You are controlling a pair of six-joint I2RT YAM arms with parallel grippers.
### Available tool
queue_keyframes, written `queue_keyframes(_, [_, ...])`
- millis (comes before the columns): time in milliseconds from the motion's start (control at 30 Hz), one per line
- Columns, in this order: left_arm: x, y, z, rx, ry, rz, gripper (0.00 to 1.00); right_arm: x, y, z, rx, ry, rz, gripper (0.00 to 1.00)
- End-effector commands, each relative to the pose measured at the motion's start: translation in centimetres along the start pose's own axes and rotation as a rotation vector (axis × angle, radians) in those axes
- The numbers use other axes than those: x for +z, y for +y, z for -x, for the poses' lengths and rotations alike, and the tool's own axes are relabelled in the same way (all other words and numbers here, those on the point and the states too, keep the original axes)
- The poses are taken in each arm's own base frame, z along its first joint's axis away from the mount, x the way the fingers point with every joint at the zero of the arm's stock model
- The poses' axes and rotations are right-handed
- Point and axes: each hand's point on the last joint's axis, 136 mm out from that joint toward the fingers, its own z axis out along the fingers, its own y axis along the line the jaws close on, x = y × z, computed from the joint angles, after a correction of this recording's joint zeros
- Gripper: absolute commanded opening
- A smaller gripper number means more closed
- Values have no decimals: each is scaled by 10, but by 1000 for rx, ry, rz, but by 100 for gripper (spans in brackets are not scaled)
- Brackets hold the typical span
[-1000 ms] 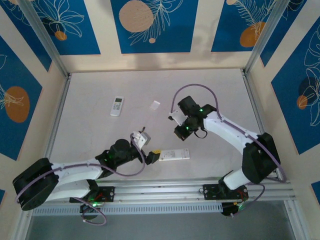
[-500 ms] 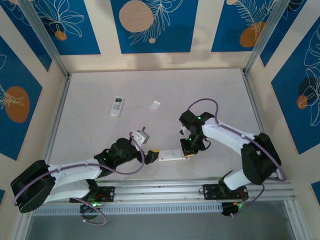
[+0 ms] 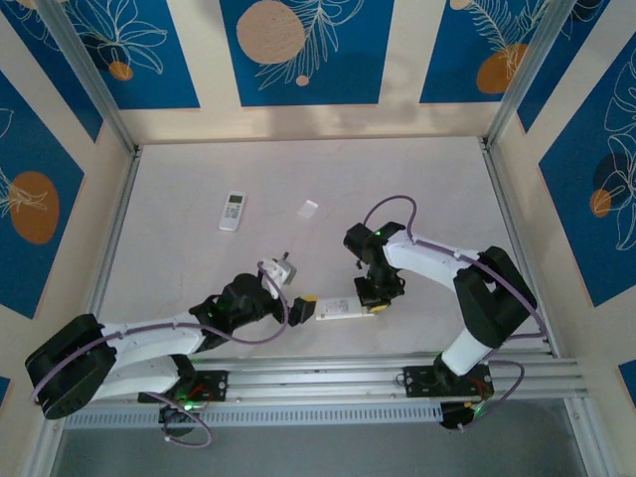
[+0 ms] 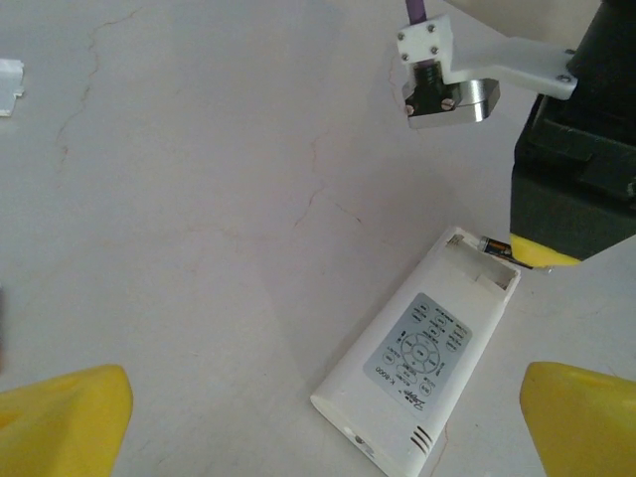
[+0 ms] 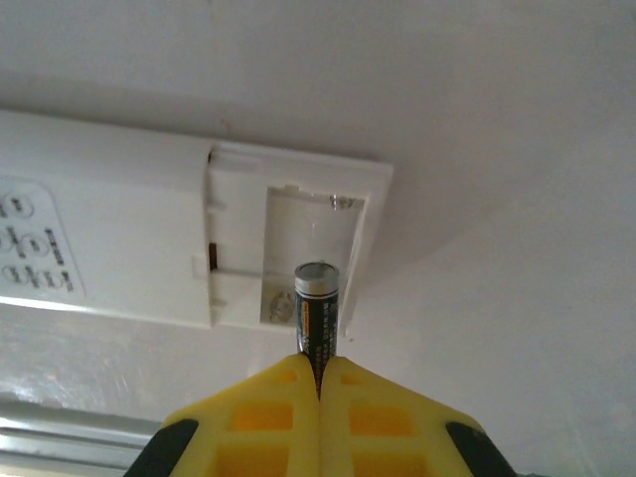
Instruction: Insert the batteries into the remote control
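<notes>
**Desk:** Where's the cell?

**Me:** I have 1 battery (image 5: pixel 317 313) pinched between the yellow fingers of my right gripper (image 5: pixel 319 370). It points down, its tip over the near edge of the remote control (image 5: pixel 119 248)'s open compartment (image 5: pixel 310 234). I cannot tell whether it touches.

**Desk:** And your left?

**Me:** My left gripper (image 4: pixel 325 417) is spread wide, with the remote lying beyond its 2 fingers, apart from both.

**Desk:** Anything else on the table (image 3: pixel 179 258)?

**Me:** A 2nd remote (image 3: pixel 232 211) lies toward 10 o'clock from the open one, and a small white cover (image 3: pixel 308 209) toward 12 o'clock.
</notes>
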Motion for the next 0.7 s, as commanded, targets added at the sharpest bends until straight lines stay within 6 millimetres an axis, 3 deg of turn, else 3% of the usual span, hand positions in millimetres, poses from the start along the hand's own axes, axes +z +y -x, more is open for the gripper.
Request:
queue_keyframes(0, [2,-2,11,-19,-29,-20,100,0,7,12,17,-22,-2,7])
queue_keyframes(233, [6,-5,-2,-5,47,-43,100,8,2,11,35,-7,-45,13])
queue_keyframes(433, [17,-12,-23,-26,176,-81,89,-3,0,11,46,-38,-63,15])
queue_keyframes(567, [23,-19,-26,-62,195,-121,86,1,-4,8,69,-22,-79,13])
queue_keyframes(667, [27,-23,-27,-68,204,-144,86,4,-2,11,72,-24,-77,17])
